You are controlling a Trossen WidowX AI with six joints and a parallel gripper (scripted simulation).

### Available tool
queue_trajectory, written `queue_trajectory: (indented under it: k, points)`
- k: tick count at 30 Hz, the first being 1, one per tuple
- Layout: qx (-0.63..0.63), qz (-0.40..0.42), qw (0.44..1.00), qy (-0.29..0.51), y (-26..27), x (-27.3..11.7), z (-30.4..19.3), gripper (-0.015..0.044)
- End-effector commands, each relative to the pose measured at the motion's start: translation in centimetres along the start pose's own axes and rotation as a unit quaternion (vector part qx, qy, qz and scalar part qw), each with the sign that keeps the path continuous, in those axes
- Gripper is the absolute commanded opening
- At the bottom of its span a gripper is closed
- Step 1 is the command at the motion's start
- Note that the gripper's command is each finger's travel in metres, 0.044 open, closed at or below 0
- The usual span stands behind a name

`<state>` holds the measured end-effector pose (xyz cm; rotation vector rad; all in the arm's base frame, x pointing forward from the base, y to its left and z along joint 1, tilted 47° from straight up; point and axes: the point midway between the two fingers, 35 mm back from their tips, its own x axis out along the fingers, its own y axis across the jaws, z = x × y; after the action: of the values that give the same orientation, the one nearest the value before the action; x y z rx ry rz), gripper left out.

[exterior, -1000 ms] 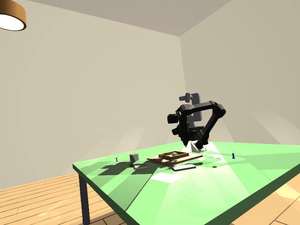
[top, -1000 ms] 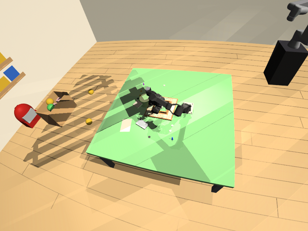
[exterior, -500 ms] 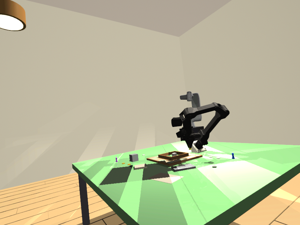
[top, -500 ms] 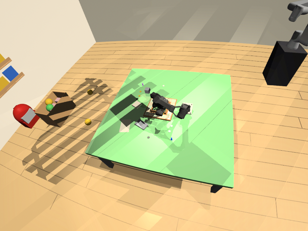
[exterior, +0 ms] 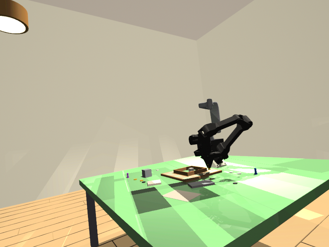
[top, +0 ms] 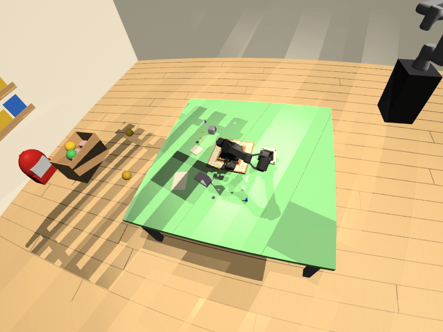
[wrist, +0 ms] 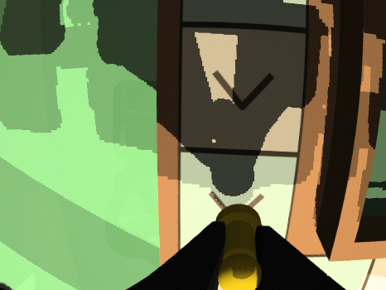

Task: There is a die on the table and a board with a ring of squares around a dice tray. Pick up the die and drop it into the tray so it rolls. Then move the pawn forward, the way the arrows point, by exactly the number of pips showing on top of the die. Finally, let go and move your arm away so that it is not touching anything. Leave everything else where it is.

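My gripper is shut on the yellow pawn, which is upright and low over an arrowed square of the board. Whether its base touches the square cannot be told. The square lies in the strip beside the brown dice tray; its arrow points toward the bottom of the wrist view. The die is inside the tray in the exterior view; its top pips are too small to read. In the top view the arm covers much of the board, hiding pawn and die.
A grey cube, a purple pawn, a pale block, a dark flat box, a pale sheet and a blue pawn are around the board, with several small discs.
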<state>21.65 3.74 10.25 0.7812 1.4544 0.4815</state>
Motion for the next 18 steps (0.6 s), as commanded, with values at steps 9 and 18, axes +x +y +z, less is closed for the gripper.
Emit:
queue_trajectory:
  k: [9, 18]
  points:
    - [0.002, 0.002, 1.0, 0.001, 0.1, 1.7, -0.2, 0.0]
    - [-0.001, 0.0, 1.0, -0.001, 0.1, 1.3, 0.0, 0.021]
